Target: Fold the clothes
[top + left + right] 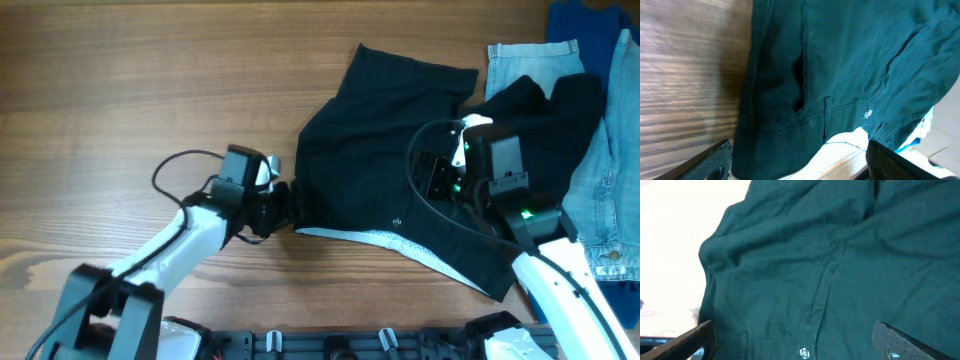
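Note:
The black garment [385,150] lies spread on the wooden table, with a thin white strip [370,238] along its near edge. My left gripper [285,205] is open at the garment's left edge. In the left wrist view [800,167] the dark fabric [840,65] and the white strip [850,140] lie between its spread fingers. My right gripper [440,180] is open over the garment's right half. In the right wrist view [800,342] its fingers stand wide apart above the fabric [815,255], with a small button [804,353] between them.
A pale blue denim garment [610,200] lies at the right, partly under the black one. A bright blue cloth [590,20] sits at the top right corner. Bare wooden table [120,80] stretches to the left. A black rail [380,345] runs along the front edge.

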